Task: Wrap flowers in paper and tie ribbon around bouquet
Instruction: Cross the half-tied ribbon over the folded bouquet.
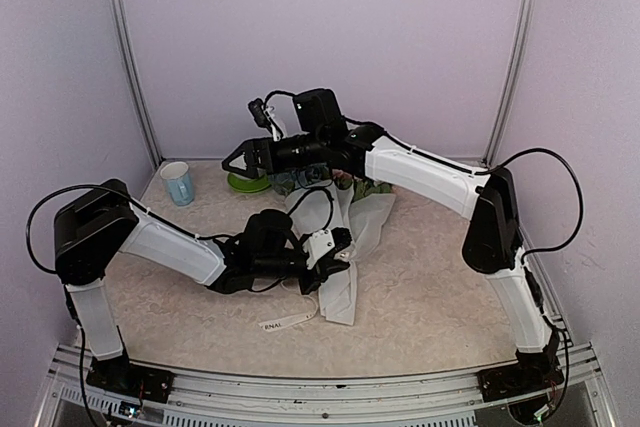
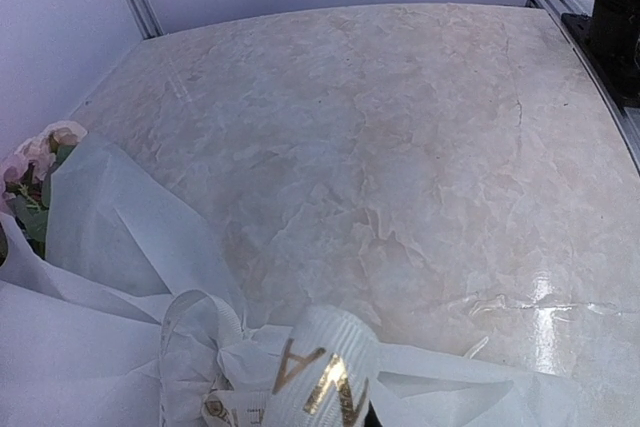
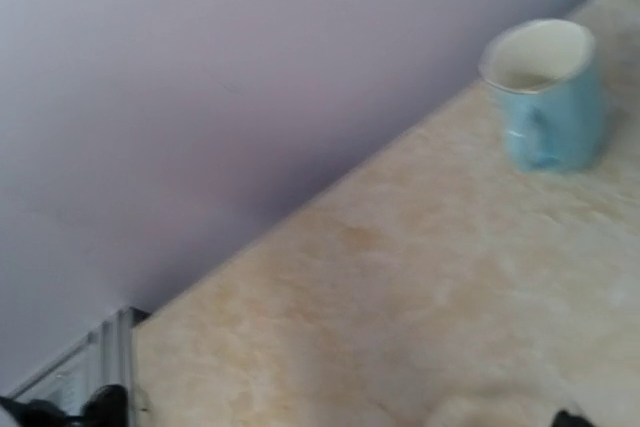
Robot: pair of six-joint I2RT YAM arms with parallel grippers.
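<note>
The bouquet lies mid-table, its white paper (image 1: 345,282) wrapped round the flowers (image 1: 352,183), whose heads point to the back. In the left wrist view, pink blooms (image 2: 40,152) peek out of the paper (image 2: 110,217). The cream ribbon (image 2: 325,372), with gold lettering, loops up right at my left jaws, and one tail (image 1: 290,323) trails on the table toward the front. My left gripper (image 1: 340,245) sits at the bouquet's narrow middle, shut on the ribbon. My right gripper (image 1: 230,159) hovers at the back left, away from the bouquet, with its fingers spread and nothing between them.
A light blue cup (image 1: 178,184) stands at the back left, also seen in the right wrist view (image 3: 548,97). A green plate (image 1: 247,183) lies just under the right gripper. Lilac walls close the back and both sides.
</note>
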